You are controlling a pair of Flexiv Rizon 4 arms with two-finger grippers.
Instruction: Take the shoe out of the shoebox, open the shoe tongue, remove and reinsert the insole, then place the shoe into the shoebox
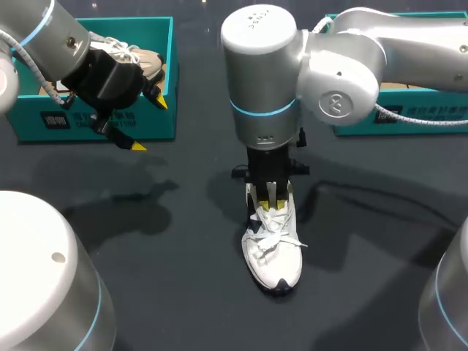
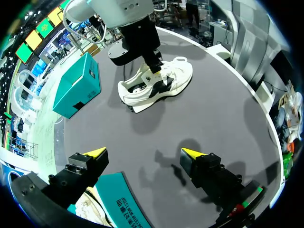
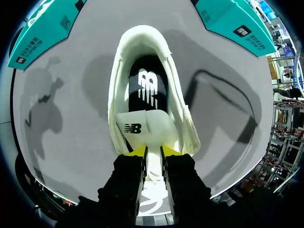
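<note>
**State.** My right gripper (image 3: 153, 151) is nearly closed, both pads pinching the tongue (image 3: 141, 126) of the white shoe (image 1: 272, 248). The shoe stands upright on the table (image 1: 183, 292), out of the shoebox (image 1: 73, 121) and well apart from it. My left gripper (image 2: 143, 154) is wide open and holds nothing. It hangs over the near edge of the shoebox, far from the shoe.

**Hazards.**
- The pinch sits well below the tongue's top edge, but a hard pull could still slip the fabric out of the pads.
- Nothing pins the shoe down. Drawing the tongue back may lift or tip the whole shoe instead of opening it.
- The laces (image 1: 274, 230) cross the forefoot and are likely to limit how far the tongue folds.

**View coverage.**
- Right wrist view: shows the tongue between the pads and the black insole (image 3: 147, 85) seated inside the shoe. The head view hides the insole and most of the tongue under my wrist.
- Head view: shows the laces and the toe.
- Left wrist view: shows the shoe side-on, sole flat on the table.
</note>
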